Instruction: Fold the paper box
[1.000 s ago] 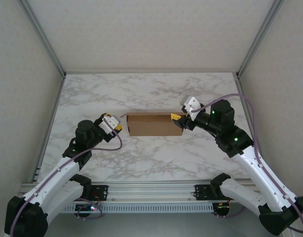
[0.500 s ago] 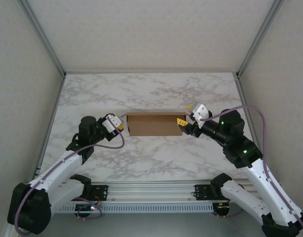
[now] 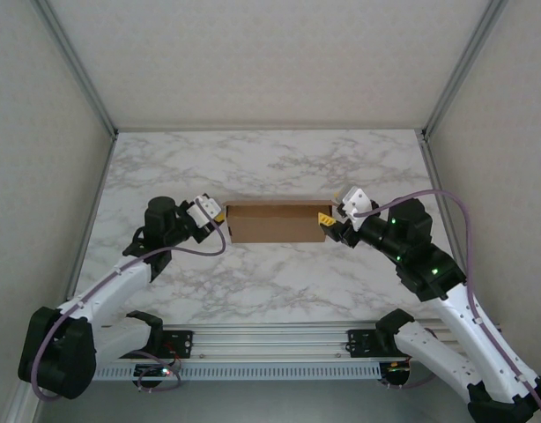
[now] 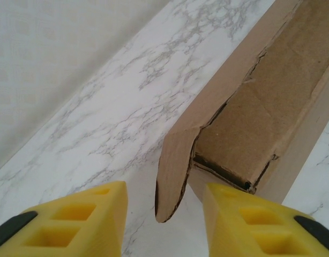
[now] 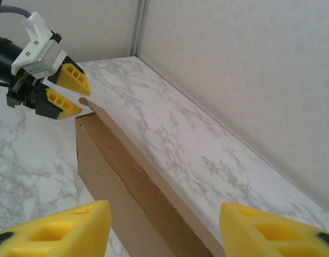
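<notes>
Left gripper (image 4: 163, 217) stands with its yellow fingers parted, and the left wrist view gives the detail: a curled end flap (image 4: 172, 171) of the plain brown cardboard paper box (image 3: 275, 222) hangs in the gap between them. A sliver of white marble-patterned tabletop (image 3: 279, 167) is visible on either side of it, so nothing is pinched. Behind the flap that view looks into the box's left end, where a torn-edged inner panel sits. From above, the box lies lengthwise, left to right, at the middle of the table, with one gripper just beside each end. Right gripper (image 5: 164, 227), partly open, looks along the box's upright long wall from the right end toward the left arm's fingertips at the other end.
</notes>
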Robot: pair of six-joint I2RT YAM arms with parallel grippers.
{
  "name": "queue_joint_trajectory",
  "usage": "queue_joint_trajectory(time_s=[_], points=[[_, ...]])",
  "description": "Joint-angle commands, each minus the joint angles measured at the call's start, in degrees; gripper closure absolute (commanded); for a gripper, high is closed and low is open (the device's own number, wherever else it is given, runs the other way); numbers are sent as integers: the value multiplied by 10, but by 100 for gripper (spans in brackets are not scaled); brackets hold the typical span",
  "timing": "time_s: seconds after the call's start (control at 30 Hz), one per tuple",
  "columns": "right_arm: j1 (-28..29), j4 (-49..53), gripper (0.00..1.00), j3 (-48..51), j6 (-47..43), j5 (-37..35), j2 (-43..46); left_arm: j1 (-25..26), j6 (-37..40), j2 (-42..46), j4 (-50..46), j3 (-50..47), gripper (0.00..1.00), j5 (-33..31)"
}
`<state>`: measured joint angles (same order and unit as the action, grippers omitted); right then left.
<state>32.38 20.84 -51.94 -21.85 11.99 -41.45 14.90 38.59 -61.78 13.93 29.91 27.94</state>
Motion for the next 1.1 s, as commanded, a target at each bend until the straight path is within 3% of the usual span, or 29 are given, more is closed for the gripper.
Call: queue_joint_trajectory(time_s=[0.0, 0.23, 0.47, 0.6, 0.83, 1.07], points=[[-3, -2, 45, 8, -8, -15, -1, -2, 5, -11, 2, 25, 65, 24], [-3, 0, 47, 15, -18, -39, -5, 0, 9, -24, -4, 34, 79, 26], [-7, -14, 51, 36, -30, -126, -38, 1, 9, -32, -9, 38, 92, 26], [-33, -26, 52, 37, -48, -156, -80, 1, 12, -33, -13, 41, 95, 22], [-70, -61, 53, 82, -97, -122, -100, 1, 9, -28, -14, 44, 96, 16], [-119, -87, 51, 155, -164, 10, -24, 1, 4, -22, -8, 38, 95, 12]])
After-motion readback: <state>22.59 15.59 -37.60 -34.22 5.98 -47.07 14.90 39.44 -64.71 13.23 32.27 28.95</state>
